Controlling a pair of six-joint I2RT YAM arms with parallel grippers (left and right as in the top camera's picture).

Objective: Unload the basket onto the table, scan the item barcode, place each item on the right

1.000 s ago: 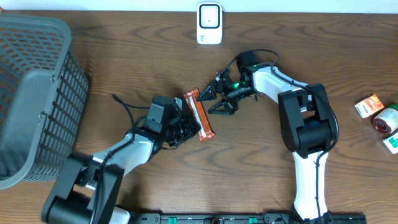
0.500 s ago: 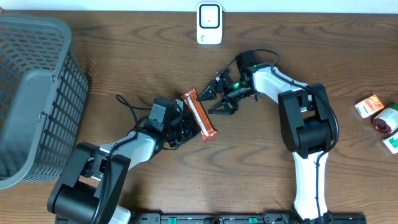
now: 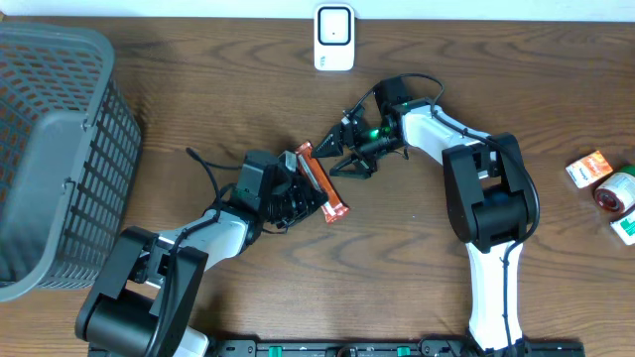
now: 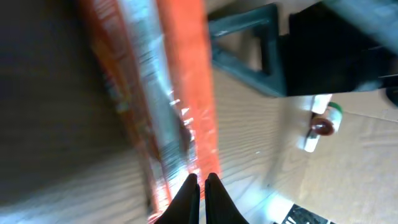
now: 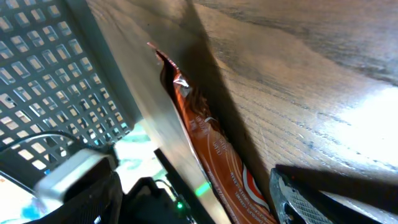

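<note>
Snack bar [image 3: 319,182]: orange wrapper, lying at a slant mid-counter [image 3: 198,109], below the white scanner [image 3: 334,38] and well apart from it.

My left hand [image 3: 296,201] is pressed together, holding nothing, against the snack bar at its long left edge. The wrist view shows my fingertips [image 4: 189,199] closed with no wrapper between them.

My right hand [image 3: 337,159] is spread and holds nothing. Its tips are just beside the bar's upper end, on the right; I cannot tell if they touch.

Grey basket [image 3: 60,149]: far left.
</note>
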